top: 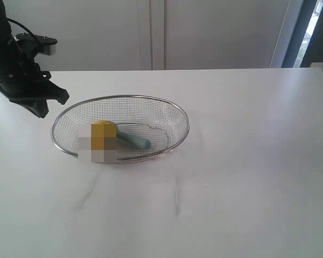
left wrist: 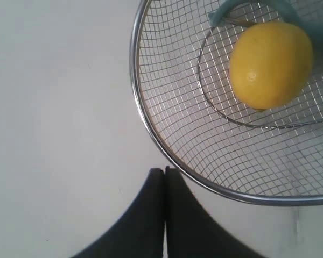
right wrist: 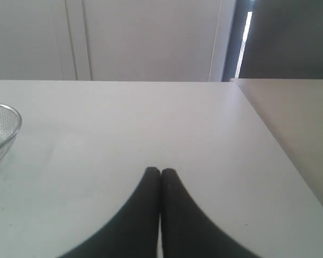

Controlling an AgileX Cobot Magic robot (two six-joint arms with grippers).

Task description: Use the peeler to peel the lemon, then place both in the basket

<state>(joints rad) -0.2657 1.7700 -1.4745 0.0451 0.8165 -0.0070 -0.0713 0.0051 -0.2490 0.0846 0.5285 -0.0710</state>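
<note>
two task things, the lemon (left wrist: pixel 270 64) and the peeler (top: pixel 135 141), lie touching inside the basket (top: pixel 121 97), so putting away looks done. the left hand (left wrist: pixel 165 171), closed and empty, hangs just outside its rim. the right hand (right wrist: pixel 160 171), also closed and empty, is well apart over the counter (top: pixel 247 161). a blurred patch hides part of the lemon, so peeling can't be judged.

Right gripper (right wrist: pixel 160 173): two black fingers (right wrist: pixel 149 188) pressed flat together, tips meeting, over the white surface (right wrist: pixel 151 123). Wire-mesh basket (right wrist: pixel 17 119) at ten o'clock from the fingertips, well apart. Only a piece of its rim and mesh wall is in frame. The surface's edge runs off at two o'clock. Pale wall panels (right wrist: pixel 145 37) at twelve, dark door frame (right wrist: pixel 232 37) with a bright slit at one.
</note>
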